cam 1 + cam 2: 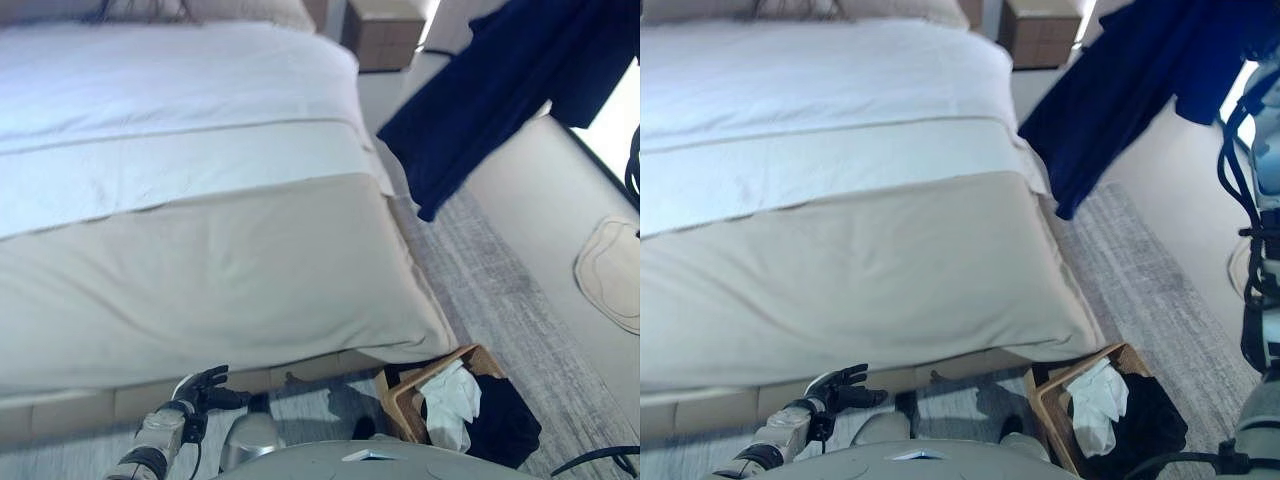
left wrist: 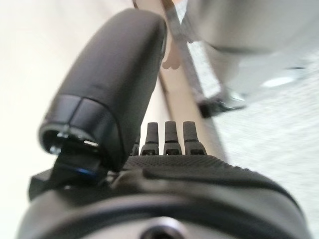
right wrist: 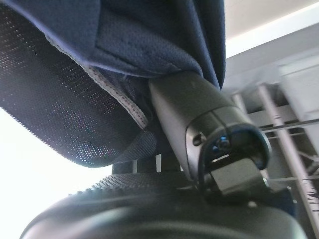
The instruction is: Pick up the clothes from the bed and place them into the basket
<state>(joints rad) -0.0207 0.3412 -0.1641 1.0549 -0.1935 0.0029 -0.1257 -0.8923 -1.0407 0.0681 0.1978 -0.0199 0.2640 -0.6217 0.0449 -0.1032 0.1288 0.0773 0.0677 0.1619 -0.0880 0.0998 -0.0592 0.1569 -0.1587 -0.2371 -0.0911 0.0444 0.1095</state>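
Observation:
A dark navy garment (image 1: 500, 90) hangs in the air above the floor to the right of the bed (image 1: 200, 200). In the right wrist view my right hand (image 3: 199, 114) has its thumb and fingers pinched on the navy mesh cloth (image 3: 75, 74). A wooden basket (image 1: 402, 402) stands on the floor by the bed's near right corner, below the garment and nearer to me. It holds a white garment (image 1: 450, 400) and a black one (image 1: 505, 420). My left hand (image 1: 200, 385) hangs low by the bed's front edge, with its fingers (image 2: 172, 134) straight and empty.
The bed has a white sheet and a beige cover (image 1: 230, 270). A wooden nightstand (image 1: 385, 35) stands beyond its far right corner. A grey rug (image 1: 500, 290) runs along the bed's right side. A beige round mat (image 1: 610, 270) lies at the far right.

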